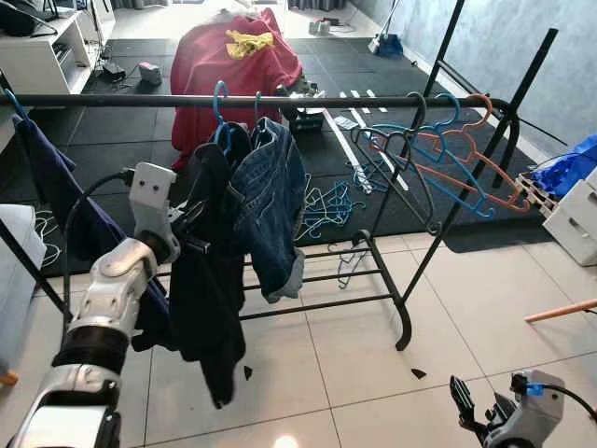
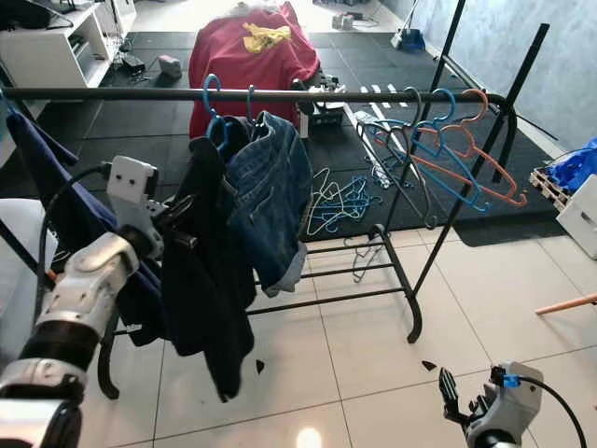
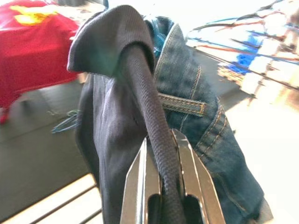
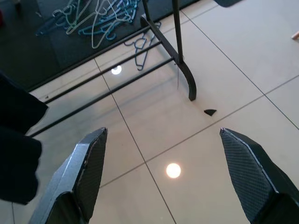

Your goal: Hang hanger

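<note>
Hooked on the rack rail [image 1: 373, 100] beside the jeans [image 1: 270, 201], the blue hanger [image 1: 220, 117] carries a limp, probably slippery black garment [image 1: 210, 280], whose thick edge the left gripper [image 3: 161, 182] pinches; right gripper [image 4: 170, 179] gapes empty.

Left gripper [image 3: 161, 186] raised, fingers seemingly clamped, right gripper [image 4: 163, 177] low, fingers spread

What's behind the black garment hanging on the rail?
Behind the black garment hangs a pair of jeans, both on blue hangers. The left tool pinches the garment's edge. The hanger shoulders are covered by cloth.
</note>
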`<state>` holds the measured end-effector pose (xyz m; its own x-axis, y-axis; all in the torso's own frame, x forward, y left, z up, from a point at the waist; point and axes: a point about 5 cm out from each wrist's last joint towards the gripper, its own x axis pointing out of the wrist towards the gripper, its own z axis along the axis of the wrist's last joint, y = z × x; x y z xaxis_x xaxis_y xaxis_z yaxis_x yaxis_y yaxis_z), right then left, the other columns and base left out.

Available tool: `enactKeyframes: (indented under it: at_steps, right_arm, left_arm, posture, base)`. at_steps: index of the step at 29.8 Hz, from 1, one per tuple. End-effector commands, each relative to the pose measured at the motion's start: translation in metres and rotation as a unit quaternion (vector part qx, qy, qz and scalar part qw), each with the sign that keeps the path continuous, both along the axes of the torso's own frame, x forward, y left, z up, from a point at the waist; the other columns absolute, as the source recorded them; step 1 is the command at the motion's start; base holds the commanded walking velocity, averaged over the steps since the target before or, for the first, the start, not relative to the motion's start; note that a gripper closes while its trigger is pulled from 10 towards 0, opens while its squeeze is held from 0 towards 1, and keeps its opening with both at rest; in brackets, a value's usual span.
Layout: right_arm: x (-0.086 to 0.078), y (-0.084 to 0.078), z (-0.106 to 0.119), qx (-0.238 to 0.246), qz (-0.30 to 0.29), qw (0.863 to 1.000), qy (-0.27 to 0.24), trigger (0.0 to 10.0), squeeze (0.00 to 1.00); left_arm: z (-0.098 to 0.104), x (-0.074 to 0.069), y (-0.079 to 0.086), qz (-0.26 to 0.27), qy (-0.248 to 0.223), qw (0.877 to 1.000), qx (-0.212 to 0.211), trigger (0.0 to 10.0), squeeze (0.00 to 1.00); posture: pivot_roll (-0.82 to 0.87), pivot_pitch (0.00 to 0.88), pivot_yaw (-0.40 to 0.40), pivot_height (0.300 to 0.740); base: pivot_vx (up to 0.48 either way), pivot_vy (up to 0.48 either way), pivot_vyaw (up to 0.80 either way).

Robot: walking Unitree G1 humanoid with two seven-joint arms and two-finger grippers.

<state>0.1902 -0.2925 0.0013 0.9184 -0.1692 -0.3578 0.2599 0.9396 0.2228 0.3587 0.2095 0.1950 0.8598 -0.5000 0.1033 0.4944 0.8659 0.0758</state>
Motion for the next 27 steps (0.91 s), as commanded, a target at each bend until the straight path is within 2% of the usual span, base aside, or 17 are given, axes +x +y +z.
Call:
enactKeyframes:
  at_steps: [1,2,3,5,7,9,10,15,19,24,26,27]
  right_arm:
    - [-0.004,0.001,-0.004,0.005,-0.001,1.000,0.012,10.0,0.00]
    - [-0.003,0.001,-0.004,0.006,-0.001,1.000,0.012,10.0,0.00]
    - [-0.003,0.001,-0.004,0.006,-0.001,1.000,0.012,10.0,0.00]
    - [-0.003,0.001,-0.003,0.006,-0.002,1.000,0.011,10.0,0.00]
    - [-0.003,0.001,-0.003,0.006,-0.002,1.000,0.011,10.0,0.00]
    - [-0.003,0.001,-0.003,0.006,-0.002,1.000,0.011,10.0,0.00]
    - [-0.003,0.001,-0.003,0.006,-0.003,1.000,0.011,10.0,0.00]
    - [-0.003,0.001,-0.003,0.006,-0.002,1.000,0.011,10.0,0.00]
    - [-0.002,0.000,-0.003,0.006,-0.002,1.000,0.011,10.0,0.00]
    - [-0.002,0.000,-0.003,0.006,-0.002,1.000,0.011,10.0,0.00]
    - [-0.002,-0.001,-0.003,0.006,-0.003,1.000,0.011,10.0,0.00]
    - [-0.002,-0.001,-0.003,0.005,-0.003,1.000,0.011,10.0,0.00]
  left_arm:
    - [0.015,-0.009,0.003,-0.072,-0.023,0.997,0.001,10.0,0.00]
    - [0.017,-0.015,0.006,-0.112,-0.018,0.994,0.000,10.0,0.00]
    - [0.017,-0.015,0.006,-0.112,-0.018,0.994,0.000,10.0,0.00]
    - [0.019,-0.027,0.013,-0.177,-0.005,0.984,-0.008,10.0,0.00]
    - [0.020,-0.031,0.015,-0.195,0.000,0.981,-0.013,10.0,0.00]
    - [0.020,-0.031,0.015,-0.195,0.000,0.981,-0.013,10.0,0.00]
    - [0.021,-0.036,0.017,-0.217,0.003,0.976,-0.016,10.0,0.00]
    - [0.024,-0.042,0.020,-0.239,0.004,0.971,-0.020,10.0,0.00]
    - [0.029,-0.051,0.030,-0.268,0.002,0.963,-0.034,10.0,0.00]
    - [0.030,-0.053,0.032,-0.271,0.003,0.962,-0.036,10.0,0.00]
    - [0.030,-0.056,0.037,-0.275,0.005,0.961,-0.037,10.0,0.00]
    - [0.033,-0.059,0.044,-0.277,0.004,0.959,-0.050,10.0,0.00]
  posture:
    - [-0.09,0.092,-0.061,0.740]
    - [-0.09,0.094,-0.060,0.740]
    - [-0.09,0.094,-0.060,0.740]
    - [-0.09,0.096,-0.058,0.740]
    - [-0.09,0.096,-0.058,0.740]
    - [-0.09,0.096,-0.058,0.740]
    - [-0.09,0.096,-0.058,0.740]
    - [-0.09,0.100,-0.061,0.740]
    - [-0.09,0.102,-0.062,0.740]
    - [-0.09,0.102,-0.062,0.740]
    - [-0.09,0.103,-0.061,0.740]
    - [-0.09,0.103,-0.061,0.740]
  base:
    - [0.000,0.000,0.00]
    - [0.000,0.000,0.00]
    - [0.000,0.000,0.00]
    - [0.000,0.000,0.00]
    - [0.000,0.000,0.00]
    - [0.000,0.000,0.00]
    - [0.000,0.000,0.00]
    - [0.000,0.000,0.00]
    - [0.000,0.000,0.00]
    - [0.000,0.000,0.00]
    - [0.000,0.000,0.00]
    - [0.000,0.000,0.00]
